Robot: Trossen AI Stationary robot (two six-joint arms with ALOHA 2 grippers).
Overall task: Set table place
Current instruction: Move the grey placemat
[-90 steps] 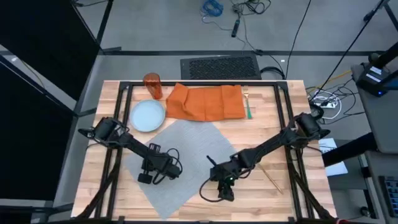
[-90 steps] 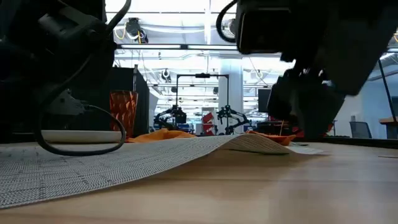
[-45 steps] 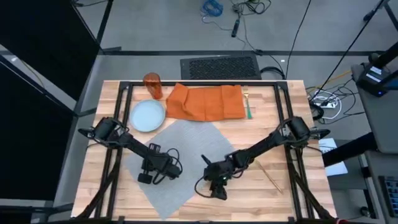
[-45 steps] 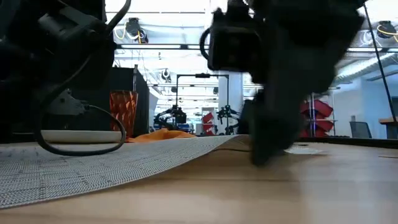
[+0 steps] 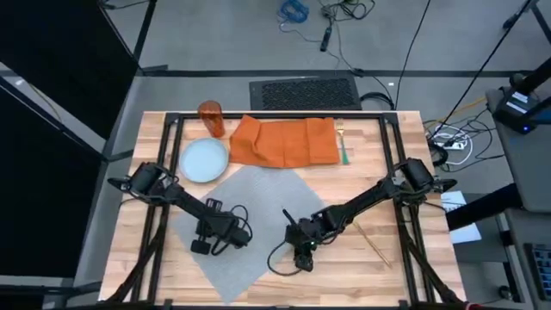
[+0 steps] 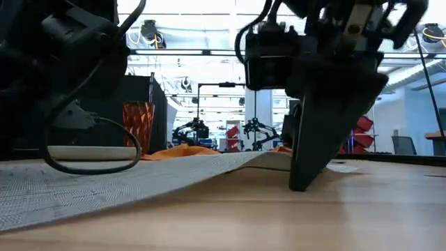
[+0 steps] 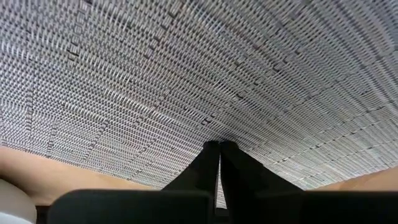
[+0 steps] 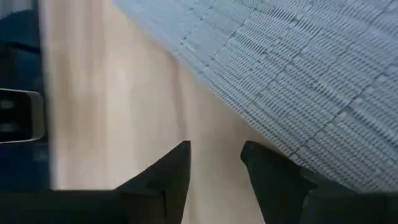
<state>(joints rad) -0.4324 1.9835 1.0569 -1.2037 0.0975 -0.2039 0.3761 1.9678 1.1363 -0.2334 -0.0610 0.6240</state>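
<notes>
1. Nothing of the place setting was finished, as far as I could judge: the grey mat (image 5: 248,222) lay skewed like a diamond on the table (image 5: 387,267), one corner pointing at the near edge.
2. I had the left gripper (image 5: 200,244) down on the mat's left part; in the left wrist view its fingers (image 7: 205,168) were pressed together with their tips on the weave.
3. I had the right gripper (image 5: 303,263) low over bare wood just beside the mat's right edge, which rose slightly off the table in the low view. Its fingers (image 8: 168,174) were spread and held nothing.
4. Still to be placed, all at the far side: the pale plate (image 5: 205,160) touching the mat's far-left edge, the orange tumbler (image 5: 211,118) behind it, the napkin (image 5: 285,141) spread flat, and a green-handled fork (image 5: 343,144) just beside the napkin.
5. One thin, pale stick-like piece (image 5: 376,247) lay on the wood to the right; I could not tell what it was.
6. Left to do, in my judgement: square the mat, then move every item onto it.
</notes>
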